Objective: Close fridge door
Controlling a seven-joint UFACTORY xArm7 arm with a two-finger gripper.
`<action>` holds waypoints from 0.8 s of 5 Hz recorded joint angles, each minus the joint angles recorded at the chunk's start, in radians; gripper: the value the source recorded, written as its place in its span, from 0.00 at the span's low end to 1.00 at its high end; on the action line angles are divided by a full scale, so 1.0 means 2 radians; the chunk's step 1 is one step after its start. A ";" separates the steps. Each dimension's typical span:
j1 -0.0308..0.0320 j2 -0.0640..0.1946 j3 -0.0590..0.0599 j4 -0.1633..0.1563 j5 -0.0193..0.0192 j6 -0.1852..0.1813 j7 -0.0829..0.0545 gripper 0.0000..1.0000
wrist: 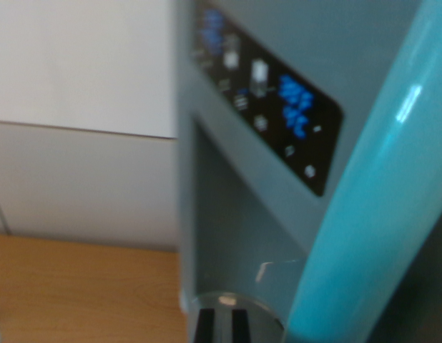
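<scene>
Right up close to the camera is a big, shiny, light blue handle. It runs like a thick bar from about 6 o'clock up to 1 o'clock in the wrist view. A bright streak of light sits on it, so it looks smooth and slippery.

Behind the handle is the fridge door, which is grey-blue and fills the middle and the 3 o'clock side. On it is a black panel with small blue lights and little white buttons. Under the panel is a deep hollow, like the place where you fill a cup with water. At 6 o'clock, at the bottom of the hollow, is a round grey tray.

At 9 o'clock there is a white wall. At 7 o'clock there is a brown wooden floor.

I can see the pincer's two black tips at the bottom of the picture, and they are a little apart.

I think the door is hard and stiff and a bit heavy, and it will swing on its hinge. It will not bend or break from a push. The handle is strong, but it is round and slick, so a push there could slide off. The flat part of the door near the handle looks like a better spot to press. The black panel looks breakable, and a push there could press a button, so it is best left alone.

The picture is blurry, so I cannot tell how far open the door is.
</scene>
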 joint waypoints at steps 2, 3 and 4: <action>0.0000 0.019 -0.015 0.015 0.0000 0.000 0.000 1.00; 0.0000 0.038 -0.027 0.031 0.0000 -0.002 0.000 1.00; 0.0000 0.038 -0.027 0.031 0.0000 -0.002 0.000 1.00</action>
